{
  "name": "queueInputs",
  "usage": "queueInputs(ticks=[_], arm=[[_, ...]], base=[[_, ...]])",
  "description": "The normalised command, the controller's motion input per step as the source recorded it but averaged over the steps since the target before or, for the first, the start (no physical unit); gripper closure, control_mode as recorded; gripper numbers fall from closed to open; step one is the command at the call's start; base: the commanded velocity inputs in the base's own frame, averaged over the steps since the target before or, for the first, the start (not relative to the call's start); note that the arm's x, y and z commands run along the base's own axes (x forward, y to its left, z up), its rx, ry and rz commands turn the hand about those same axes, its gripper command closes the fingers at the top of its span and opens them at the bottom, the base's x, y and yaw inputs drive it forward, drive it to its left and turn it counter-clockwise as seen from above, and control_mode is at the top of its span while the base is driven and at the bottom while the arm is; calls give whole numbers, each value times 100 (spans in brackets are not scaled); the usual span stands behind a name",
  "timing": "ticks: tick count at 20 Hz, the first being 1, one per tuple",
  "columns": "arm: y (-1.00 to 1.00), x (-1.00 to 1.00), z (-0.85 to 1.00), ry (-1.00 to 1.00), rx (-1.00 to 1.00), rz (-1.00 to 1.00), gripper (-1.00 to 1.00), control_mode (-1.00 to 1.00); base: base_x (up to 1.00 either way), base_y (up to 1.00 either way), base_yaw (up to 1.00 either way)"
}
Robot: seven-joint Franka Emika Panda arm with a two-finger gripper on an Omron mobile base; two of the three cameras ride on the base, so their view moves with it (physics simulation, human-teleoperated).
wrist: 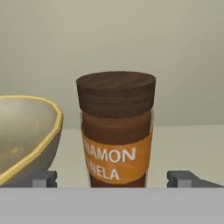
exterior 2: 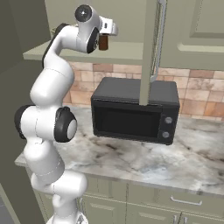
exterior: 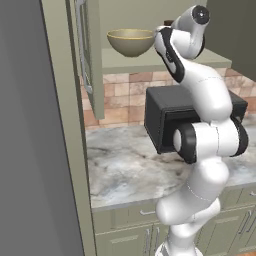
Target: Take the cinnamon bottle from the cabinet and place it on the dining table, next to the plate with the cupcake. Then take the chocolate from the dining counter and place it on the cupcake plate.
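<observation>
**Pincer open at the bottle, not yet gripping**

I've got the pincer (wrist: 112,178) up inside the open cabinet (exterior 2: 131,52), fingers spread wide, nothing held. The bottle (wrist: 116,131) stands upright on the shelf straight ahead of it, centred between the two fingertips (wrist: 43,178), with a clear gap on each side. That centring is why the fingers are spread: both have to pass the bottle's body before I close.

A bowl (wrist: 26,135) sits just beside the bottle, off to one side of the pincer and close to that fingertip. My guess is that's the main risk: a nudge to the bowl if I drift that way on the way in.

In the right base view the hand (exterior 2: 105,27) is level with the shelf, the bottle (exterior 2: 103,42) just off its tip. A microwave (exterior 2: 135,109) sits on the tabletop (exterior 2: 131,162) well below the pincer.

Step in hand, as I judge it: final approach, then close on the body below the cap. The task is barely started.
</observation>
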Motion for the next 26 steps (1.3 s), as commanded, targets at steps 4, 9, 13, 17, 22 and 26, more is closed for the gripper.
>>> queueInputs(ticks=[4,9,13,17,22,26], arm=[[0,28,0,0,0,0,-100,-100],[0,22,-1,0,0,0,-100,-100],[0,22,-12,0,0,0,100,-100],[0,15,-6,0,0,0,100,-100],[0,-18,0,-3,-1,0,100,-100],[2,-79,0,-16,0,2,100,-100]], base=[[0,0,0],[0,0,0],[0,0,0],[0,0,0],[0,0,0],[0,0,0]])
